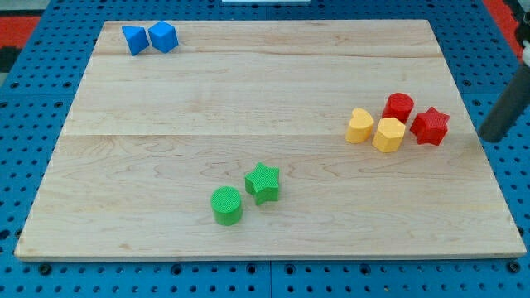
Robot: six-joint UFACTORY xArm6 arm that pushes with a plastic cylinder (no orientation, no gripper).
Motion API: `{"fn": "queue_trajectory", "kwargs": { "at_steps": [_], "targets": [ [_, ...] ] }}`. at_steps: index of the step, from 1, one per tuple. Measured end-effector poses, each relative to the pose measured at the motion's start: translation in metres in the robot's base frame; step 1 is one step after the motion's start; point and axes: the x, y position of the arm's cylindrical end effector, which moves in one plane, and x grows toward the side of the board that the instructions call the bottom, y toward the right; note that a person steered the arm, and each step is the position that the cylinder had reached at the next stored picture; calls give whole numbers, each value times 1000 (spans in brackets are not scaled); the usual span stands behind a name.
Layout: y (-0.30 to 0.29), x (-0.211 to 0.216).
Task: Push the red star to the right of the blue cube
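The approach step is judged to be in hand: my tip (487,136), a plain rod with no tool parts to spread or press together, is seen just off the bench (248,108) edge at the view's right, near the red star (430,126) but apart from it. A long push toward the view's upper left is called for, to land the star right of the blue cube (164,36), which is seen beside a second blue block (135,40). The red cylinder (398,107) and two yellow blocks (359,127) (388,135) crowd the star's left and would likely be swept along, while the green star (263,183) and green cylinder (226,205) lie well clear.

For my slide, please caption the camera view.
My tip waits right of the red star; the blue cube sits top left.
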Motion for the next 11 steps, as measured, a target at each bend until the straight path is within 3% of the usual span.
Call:
{"fn": "queue_trajectory", "kwargs": {
  "at_steps": [2,3,4,5,7,8,9,10,11],
  "targets": [
    [-138,-61],
    [-172,-84],
    [-145,-64],
    [-172,-53],
    [-307,-59],
    [-321,-140],
    [-336,-188],
    [-322,-222],
    [-384,-224]
  ]
}}
